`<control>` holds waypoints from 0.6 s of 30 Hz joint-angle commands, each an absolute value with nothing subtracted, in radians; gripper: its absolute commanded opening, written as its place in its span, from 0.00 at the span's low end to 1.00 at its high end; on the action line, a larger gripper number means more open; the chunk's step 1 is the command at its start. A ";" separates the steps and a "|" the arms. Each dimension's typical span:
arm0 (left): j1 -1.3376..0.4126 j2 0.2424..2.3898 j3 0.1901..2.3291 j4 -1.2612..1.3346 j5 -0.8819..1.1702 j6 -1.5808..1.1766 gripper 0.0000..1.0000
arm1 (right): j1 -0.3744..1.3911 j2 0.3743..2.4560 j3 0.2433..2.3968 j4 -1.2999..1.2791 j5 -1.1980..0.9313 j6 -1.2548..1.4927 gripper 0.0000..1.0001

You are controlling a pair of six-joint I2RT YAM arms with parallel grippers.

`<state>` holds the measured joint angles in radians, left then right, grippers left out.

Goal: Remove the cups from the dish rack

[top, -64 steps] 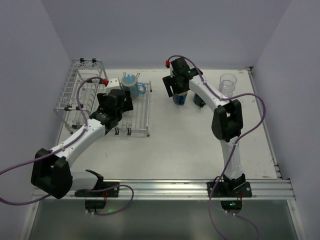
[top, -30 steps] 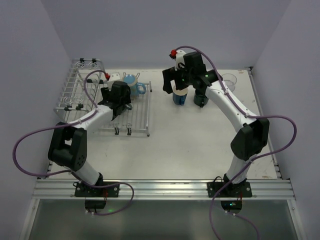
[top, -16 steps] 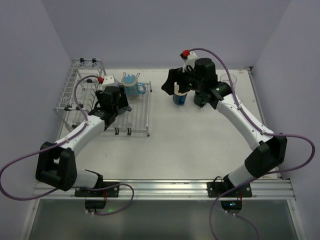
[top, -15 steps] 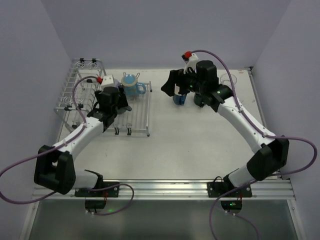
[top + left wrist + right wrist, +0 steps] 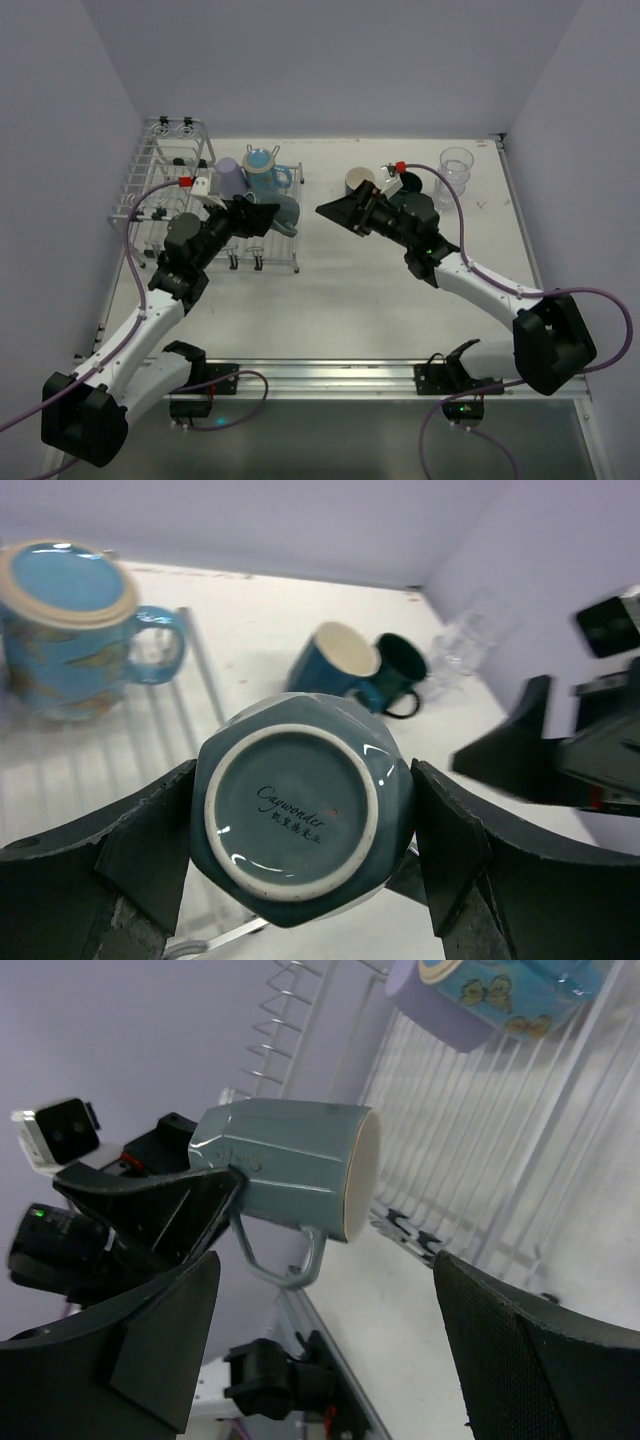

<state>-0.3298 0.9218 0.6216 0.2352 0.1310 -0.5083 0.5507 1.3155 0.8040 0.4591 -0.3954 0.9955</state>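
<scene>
L tool [image 5: 268,214] clamped on grey-blue mug [image 5: 300,820], held sideways, rim toward R tool [image 5: 332,210], whose fingers are wide apart and empty. Behind L tool on dish rack [image 5: 165,145]: lavender cup [image 5: 228,178], lt-blue mug [image 5: 262,170]. Beyond R tool on counter [image 5: 380,300]: blue cup [image 5: 335,660], dark teal mug [image 5: 400,670], clear glass [image 5: 455,168]. Est. 3 unloaded, 1 in transit, 2 left. Gap btwn tools tight; counter nearside of both open.
</scene>
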 commanded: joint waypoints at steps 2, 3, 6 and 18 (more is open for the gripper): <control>-0.337 0.882 0.577 0.646 0.391 -0.681 0.00 | 0.577 1.279 0.729 0.779 -0.360 1.227 0.89; -0.342 0.885 0.575 0.667 0.412 -0.698 0.00 | 0.578 1.279 0.720 0.793 -0.360 1.244 0.89; -0.359 0.897 0.555 0.748 0.434 -0.744 0.00 | 0.595 1.276 0.706 0.805 -0.350 1.278 0.89; -0.451 0.939 0.557 0.879 0.453 -0.808 0.00 | 0.623 1.367 0.729 1.075 -0.463 1.394 0.59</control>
<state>-0.4362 0.9516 0.5270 0.6949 0.4374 -0.7670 0.6117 1.3525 0.7059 0.9344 -0.4377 1.3632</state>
